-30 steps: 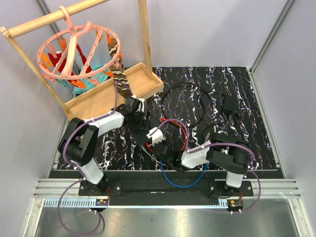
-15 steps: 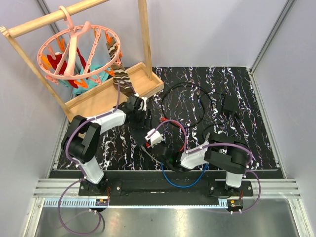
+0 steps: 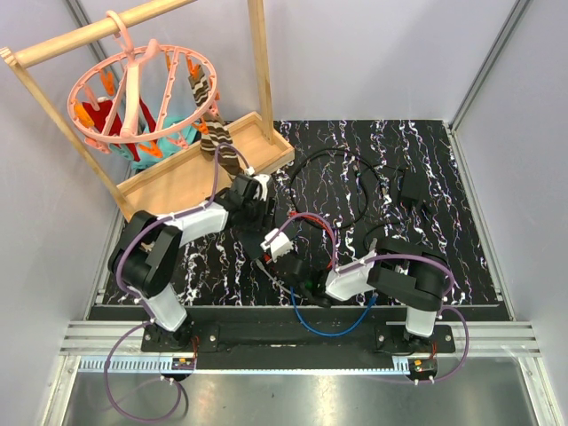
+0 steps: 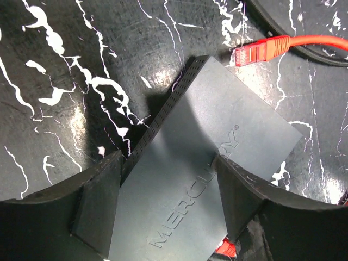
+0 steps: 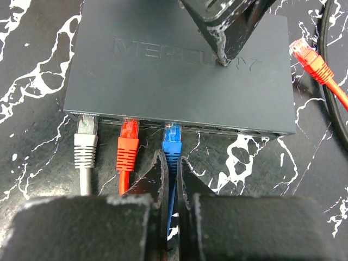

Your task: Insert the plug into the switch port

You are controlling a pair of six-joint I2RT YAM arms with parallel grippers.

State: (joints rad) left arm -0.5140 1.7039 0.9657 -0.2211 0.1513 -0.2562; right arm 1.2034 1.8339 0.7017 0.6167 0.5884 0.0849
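The switch (image 5: 179, 81) lies flat on the marbled black tabletop (image 4: 65, 81). The right end effector (image 5: 172, 160) is pinched tight on the blue plug (image 5: 172, 142), which sits in a port (image 5: 172, 128) on the switch's near edge, beside a red plug (image 5: 128, 141) and a grey plug (image 5: 86, 141). The left end effector (image 4: 168, 163) stands wide, one finger over the switch's top, the other at its back edge. A loose red plug (image 4: 255, 50) lies just beyond the switch's corner.
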